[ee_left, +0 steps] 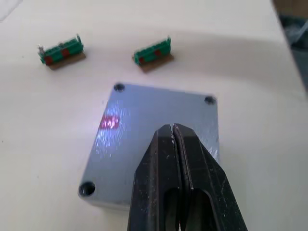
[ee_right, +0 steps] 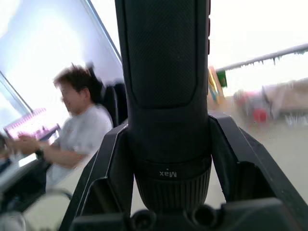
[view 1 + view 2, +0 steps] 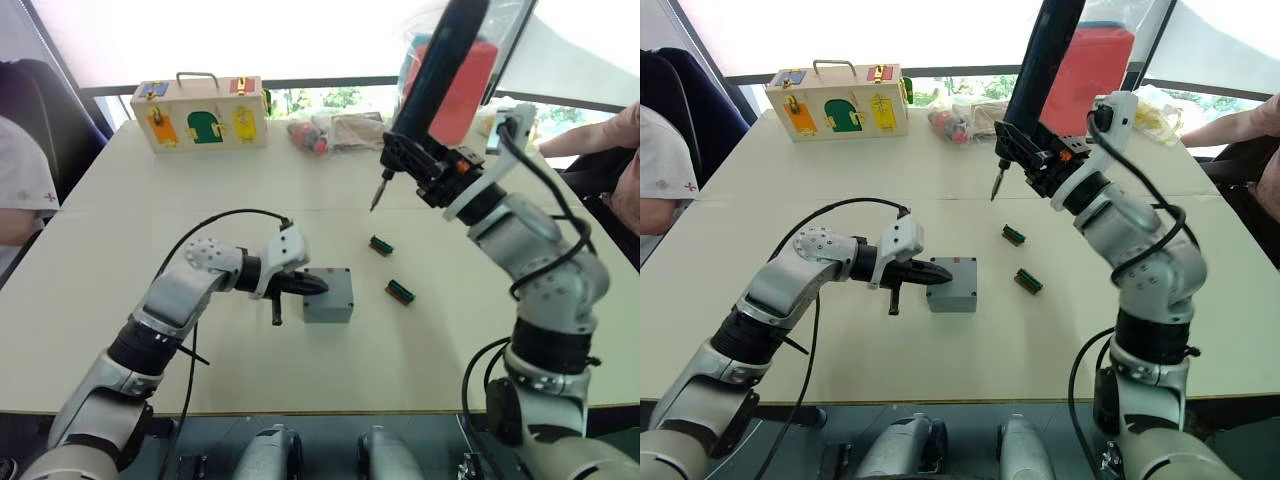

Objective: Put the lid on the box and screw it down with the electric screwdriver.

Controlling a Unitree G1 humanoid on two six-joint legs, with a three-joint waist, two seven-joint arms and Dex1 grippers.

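Note:
The grey box [image 3: 328, 308] stands mid-table with the flat grey lid [image 1: 139, 130] lying on top, its corner screw holes showing. My left gripper [image 3: 316, 286] is shut with nothing between its fingers, and the tips rest on the lid's top near its middle. My right gripper [image 3: 425, 165] is raised above and behind the box, shut on the black electric screwdriver [image 3: 440, 70]. The tool leans, and its thin metal bit [image 3: 377, 196] points down at the table, well clear of the lid.
Two small green bit holders [image 3: 381, 245] [image 3: 400, 292] lie just right of the box. A wooden latch box [image 3: 200, 112] and some bags [image 3: 330, 130] sit at the far edge. A person [image 3: 20, 185] sits at the left, and another's arm [image 3: 600, 130] is at the right.

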